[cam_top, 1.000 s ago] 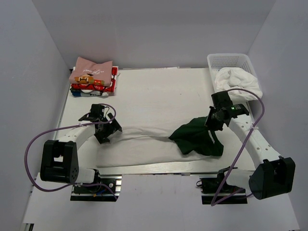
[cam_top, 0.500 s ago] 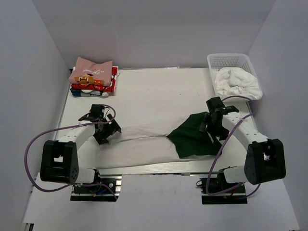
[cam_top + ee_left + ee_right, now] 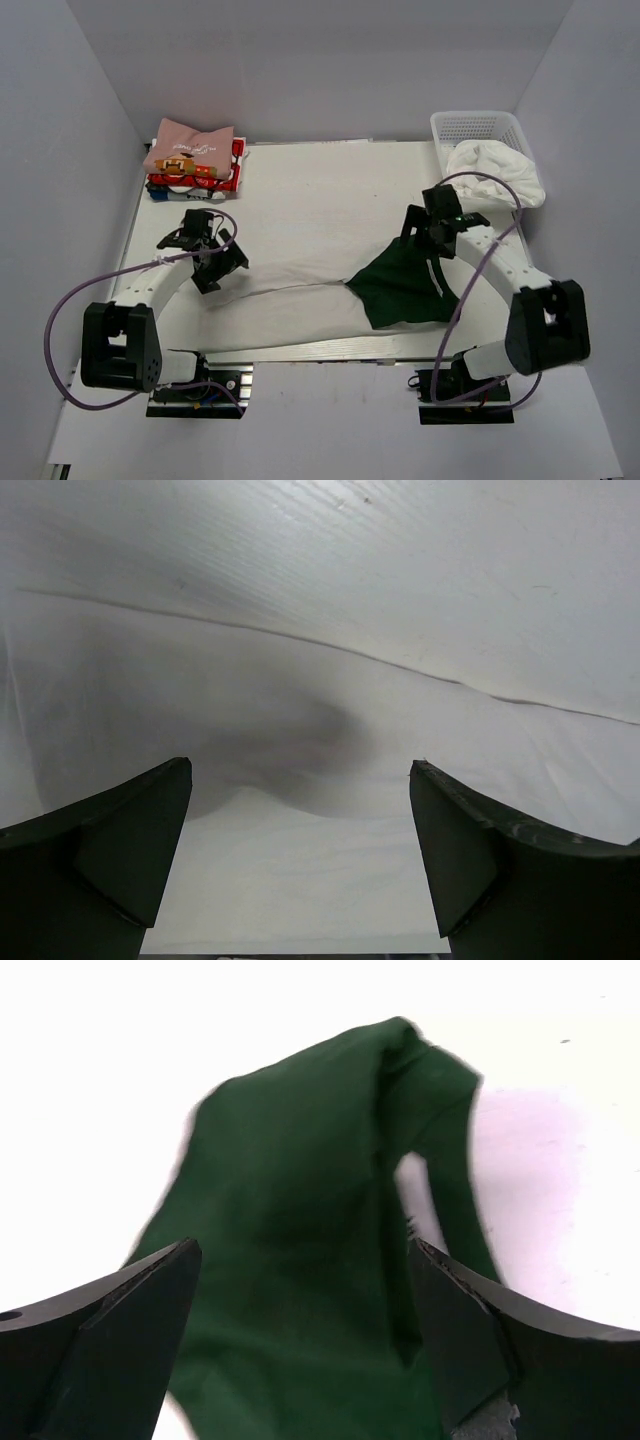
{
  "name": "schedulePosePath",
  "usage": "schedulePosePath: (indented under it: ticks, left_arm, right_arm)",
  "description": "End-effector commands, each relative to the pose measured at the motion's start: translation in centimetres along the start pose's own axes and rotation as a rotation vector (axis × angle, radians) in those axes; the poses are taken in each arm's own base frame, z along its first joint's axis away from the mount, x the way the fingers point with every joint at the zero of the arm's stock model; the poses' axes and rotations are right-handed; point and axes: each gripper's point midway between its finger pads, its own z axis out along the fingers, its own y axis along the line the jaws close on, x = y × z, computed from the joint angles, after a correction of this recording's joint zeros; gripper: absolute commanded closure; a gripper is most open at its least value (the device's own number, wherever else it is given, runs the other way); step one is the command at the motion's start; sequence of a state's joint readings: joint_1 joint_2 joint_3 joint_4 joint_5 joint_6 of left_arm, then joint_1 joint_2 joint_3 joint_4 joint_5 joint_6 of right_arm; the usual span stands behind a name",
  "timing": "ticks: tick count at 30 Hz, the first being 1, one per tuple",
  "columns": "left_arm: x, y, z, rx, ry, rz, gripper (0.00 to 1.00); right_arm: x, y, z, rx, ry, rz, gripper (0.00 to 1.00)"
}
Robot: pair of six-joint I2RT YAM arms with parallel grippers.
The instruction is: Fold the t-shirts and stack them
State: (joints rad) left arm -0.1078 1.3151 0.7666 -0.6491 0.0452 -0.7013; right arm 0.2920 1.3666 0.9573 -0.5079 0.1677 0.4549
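Note:
An off-white t-shirt [image 3: 280, 300] lies folded in a long band across the near half of the table, its dark green sleeve [image 3: 405, 285] spread flat at the right end. My left gripper [image 3: 222, 272] hovers open over the band's left end; in the left wrist view only off-white cloth [image 3: 300, 870] lies under the gripper [image 3: 300, 768]. My right gripper [image 3: 420, 238] stands open just above the far edge of the sleeve [image 3: 300, 1190], with nothing held between its fingers [image 3: 150, 1290]. A stack of small folded shirts [image 3: 192, 160], pink on top, sits at the far left corner.
A white mesh basket [image 3: 478, 125] at the far right corner holds a crumpled white cloth [image 3: 495, 172]. Grey walls close in the table on the left, back and right. Purple cables loop beside both arms.
My right gripper has opened and let go of the green sleeve, then moved left and towards the back. The sleeve now lies flat. My left gripper rose slightly, still open.

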Motion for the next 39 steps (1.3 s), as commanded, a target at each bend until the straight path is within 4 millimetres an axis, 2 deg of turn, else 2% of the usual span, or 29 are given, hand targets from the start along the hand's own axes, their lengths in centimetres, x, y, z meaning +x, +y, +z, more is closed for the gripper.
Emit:
schedulePosePath:
  ticks: [1,3,6,7,9,11,12,14,15,18,22,23,24,26,33,36,38,39]
  left_arm:
    - [-1.8,-2.1,-1.5,0.081,-0.060,0.018,0.00]
    - [-2.3,-3.1,-1.6,0.127,-0.075,0.022,0.00]
    - [-1.9,-2.9,-0.5,0.131,-0.063,0.022,0.00]
    - [-1.8,-2.8,-0.1,0.128,-0.060,0.022,0.00]
    - [-1.1,-2.7,0.6,0.138,-0.038,0.022,0.00]
    - [-1.0,-2.5,0.9,0.129,-0.027,0.021,0.00]
    - [-0.8,-2.2,1.1,0.115,-0.027,0.020,0.00]
    - [-0.7,-1.9,1.3,0.107,-0.034,0.019,0.00]
    - [-0.4,-1.5,1.5,0.099,-0.025,0.018,0.00]
    - [0.1,-1.2,1.9,0.093,-0.017,0.009,0.00]
    - [-0.1,-1.2,2.1,0.086,-0.022,-0.010,0.00]
    - [0.4,-0.7,2.4,0.074,-0.007,-0.012,0.00]
    - [0.4,-0.7,2.4,0.074,-0.007,-0.012,0.00]
    - [0.7,-0.5,2.6,0.068,0.000,-0.012,0.00]
    - [1.4,-0.4,2.8,0.072,0.028,-0.022,0.00]
    - [1.4,-0.6,2.6,0.085,0.027,-0.022,0.00]
    - [1.5,-0.6,2.3,0.091,0.020,-0.021,0.00]
    - [1.5,-0.6,2.3,0.091,0.020,-0.021,0.00]
  right_arm:
    - [-2.4,-1.5,2.1,0.110,-0.051,0.002,0.10]
    - [-1.2,-1.3,3.4,0.096,0.003,0.004,0.10]
    - [-0.1,-1.3,4.5,0.087,0.043,0.028,0.10]
    - [0.7,-1.6,5.0,0.095,0.066,0.042,0.12]
    - [1.0,-1.0,5.7,0.048,0.070,0.050,0.18]
    - [1.9,-0.3,6.1,-0.007,0.104,0.059,0.30]
    - [1.5,0.5,6.3,-0.049,0.088,0.064,0.45]
    - [0.7,1.2,6.1,-0.093,0.070,0.070,0.59]
    - [0.9,1.5,6.0,-0.105,0.080,0.068,0.77]
    - [0.3,2.4,4.8,-0.170,0.061,0.055,0.96]
    - [-0.3,1.7,2.4,-0.153,0.009,0.065,1.00]
    - [-1.2,1.9,0.9,-0.170,-0.035,0.068,1.00]
    - [-1.0,0.5,0.7,-0.100,-0.038,0.072,1.00]
    - [-1.5,0.1,-0.8,-0.091,-0.077,0.077,1.00]
    - [1.4,-1.8,-3.2,-0.041,-0.051,0.119,1.00]
    - [3.8,-2.8,-3.0,-0.014,-0.013,0.161,1.00]
    - [5.5,-4.2,-2.6,0.042,-0.001,0.185,1.00]
    - [5.5,-4.6,-2.5,0.059,-0.015,0.205,1.00]
